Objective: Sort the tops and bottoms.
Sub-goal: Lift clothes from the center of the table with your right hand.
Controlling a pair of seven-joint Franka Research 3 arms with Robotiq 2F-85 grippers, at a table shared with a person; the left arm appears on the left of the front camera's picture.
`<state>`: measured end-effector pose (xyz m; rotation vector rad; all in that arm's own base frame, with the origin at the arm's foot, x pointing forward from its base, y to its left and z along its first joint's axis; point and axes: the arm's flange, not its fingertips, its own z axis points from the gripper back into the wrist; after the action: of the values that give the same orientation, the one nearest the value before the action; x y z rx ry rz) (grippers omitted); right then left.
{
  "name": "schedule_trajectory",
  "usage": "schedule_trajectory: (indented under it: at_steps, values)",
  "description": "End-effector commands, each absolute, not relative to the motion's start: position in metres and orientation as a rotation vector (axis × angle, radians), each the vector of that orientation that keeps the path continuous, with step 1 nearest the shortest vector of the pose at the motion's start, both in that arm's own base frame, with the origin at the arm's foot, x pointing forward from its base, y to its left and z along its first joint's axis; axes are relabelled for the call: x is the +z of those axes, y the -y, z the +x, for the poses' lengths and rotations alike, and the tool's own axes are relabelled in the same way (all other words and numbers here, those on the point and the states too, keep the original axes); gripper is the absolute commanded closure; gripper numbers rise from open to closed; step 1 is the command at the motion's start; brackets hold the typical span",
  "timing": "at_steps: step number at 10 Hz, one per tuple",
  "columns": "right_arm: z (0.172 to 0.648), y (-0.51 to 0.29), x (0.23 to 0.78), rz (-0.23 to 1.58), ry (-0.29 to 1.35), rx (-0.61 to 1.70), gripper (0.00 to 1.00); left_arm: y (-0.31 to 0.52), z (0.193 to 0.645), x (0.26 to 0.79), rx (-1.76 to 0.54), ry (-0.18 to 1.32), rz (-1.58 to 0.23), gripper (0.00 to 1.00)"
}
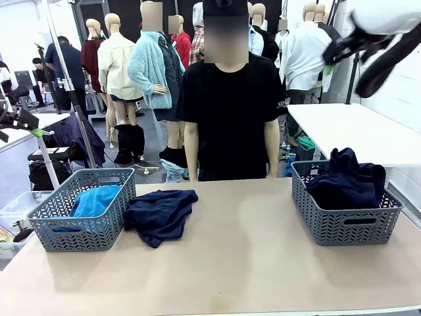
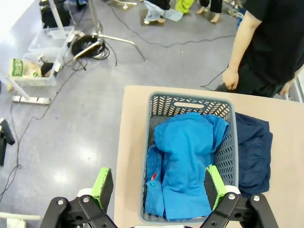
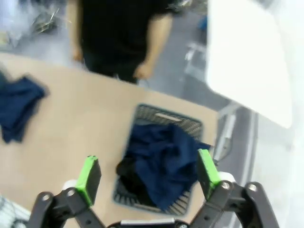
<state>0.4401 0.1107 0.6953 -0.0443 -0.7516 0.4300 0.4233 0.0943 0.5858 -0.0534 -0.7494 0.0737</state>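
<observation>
Above unlabelled baskets (image 1: 84, 224), left pincer (image 2: 159, 187) and right pincer (image 3: 147, 175) gape, holding nothing.

The tan table (image 1: 263, 263) has a grey basket (image 1: 85, 217) sitting at its left edge, a dark navy garment (image 1: 161, 214) lying loose on the surface right up against that basket, and a second grey basket (image 1: 345, 224) over by the right edge.
</observation>
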Motion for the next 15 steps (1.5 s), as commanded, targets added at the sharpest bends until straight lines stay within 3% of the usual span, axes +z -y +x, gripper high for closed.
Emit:
schedule_trajectory:
  at_steps: [1,3,5,6,12,13,15]
  values:
    - [0.464,-0.148,0.676,-0.082,0.662,0.71,0.0,-0.096,0.424,0.587,0.076,0.739,-0.051,0.0]
    - [0.466,-0.202,0.652,0.031,0.588,1.028,0.0,-0.096,0.424,0.587,0.076,0.739,-0.051,0.0]
    - [0.474,-0.24,0.623,-0.043,0.534,0.985,0.0,-0.096,0.424,0.587,0.076,0.739,-0.051,0.0]
    - [0.458,-0.234,0.631,-0.001,0.568,0.967,0.0,-0.096,0.424,0.587,0.076,0.739,-0.051,0.0]
    - [0.46,-0.234,0.636,-0.015,0.577,0.975,0.0,-0.096,0.424,0.587,0.076,0.739,-0.051,0.0]
    - [0.492,-0.279,0.642,0.037,0.6,1.107,0.0,-0.096,0.424,0.587,0.076,0.739,-0.051,0.0]
    - [0.534,-0.35,0.642,0.058,0.486,1.302,0.0,-0.096,0.424,0.587,0.076,0.739,-0.051,0.0]
